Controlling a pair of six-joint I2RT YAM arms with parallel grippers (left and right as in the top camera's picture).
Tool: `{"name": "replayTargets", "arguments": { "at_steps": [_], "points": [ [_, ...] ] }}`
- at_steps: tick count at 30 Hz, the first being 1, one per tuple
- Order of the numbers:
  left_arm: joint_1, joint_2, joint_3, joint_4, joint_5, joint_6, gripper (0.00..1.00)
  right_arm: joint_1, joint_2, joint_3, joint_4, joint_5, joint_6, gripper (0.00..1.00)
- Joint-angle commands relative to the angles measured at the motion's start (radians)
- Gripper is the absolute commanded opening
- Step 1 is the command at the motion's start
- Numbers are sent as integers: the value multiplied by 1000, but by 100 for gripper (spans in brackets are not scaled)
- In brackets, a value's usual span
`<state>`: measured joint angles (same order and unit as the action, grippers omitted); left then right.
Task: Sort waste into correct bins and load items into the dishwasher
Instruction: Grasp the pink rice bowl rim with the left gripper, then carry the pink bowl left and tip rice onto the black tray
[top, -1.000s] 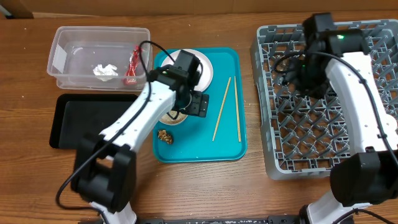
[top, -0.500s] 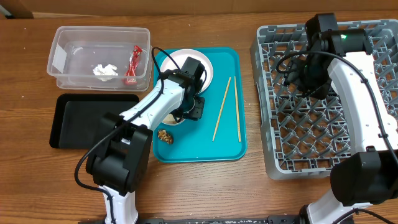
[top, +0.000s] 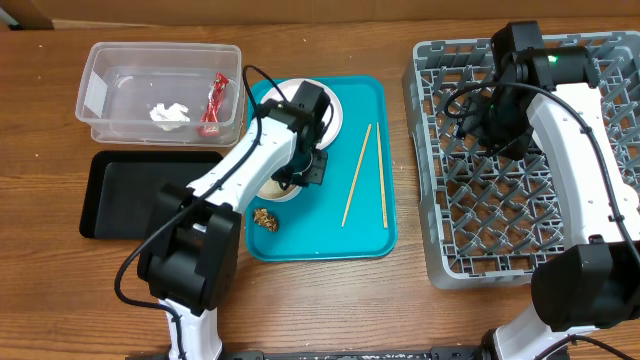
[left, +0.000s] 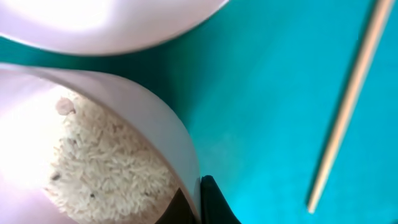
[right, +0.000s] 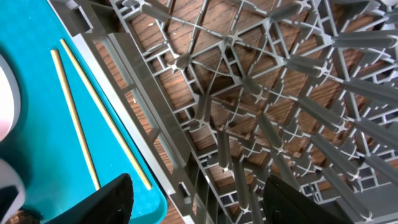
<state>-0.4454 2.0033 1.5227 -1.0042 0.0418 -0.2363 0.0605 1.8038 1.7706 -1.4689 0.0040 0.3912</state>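
Note:
My left gripper (top: 306, 172) (left: 196, 194) is shut on the right rim of a pale bowl (top: 272, 190) (left: 163, 118) holding white rice (left: 106, 162). One finger is inside the wall, the other outside. The bowl sits on the teal tray (top: 365, 235), just in front of the round white plate (top: 335, 108) (left: 112, 25). Two wooden chopsticks (top: 357, 175) (right: 78, 124) lie to its right, and a brown food lump (top: 265, 218) lies in front of it. My right gripper (top: 472, 118) (right: 199, 202) hangs open over the left side of the grey dish rack (top: 530, 170) (right: 261, 93).
The clear tub (top: 100, 95) at the back left holds a red wrapper (top: 213, 103) and a white paper scrap (top: 170, 113). A shallow black tray (top: 140, 190) lies in front of it, left of the teal tray.
My left gripper has come down beside the bowl and shut on its rim. The right arm has not moved.

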Motion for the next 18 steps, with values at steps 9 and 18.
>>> {"name": "replayTargets", "arguments": {
  "at_steps": [9,18],
  "points": [
    [68,-83,208,-239,-53,-65,4,1,-18,11,-3,3,-6,69],
    [237,-168,194,-377,-108,-113,4,1,-18,11,-4,3,-6,68]
  ]
}}
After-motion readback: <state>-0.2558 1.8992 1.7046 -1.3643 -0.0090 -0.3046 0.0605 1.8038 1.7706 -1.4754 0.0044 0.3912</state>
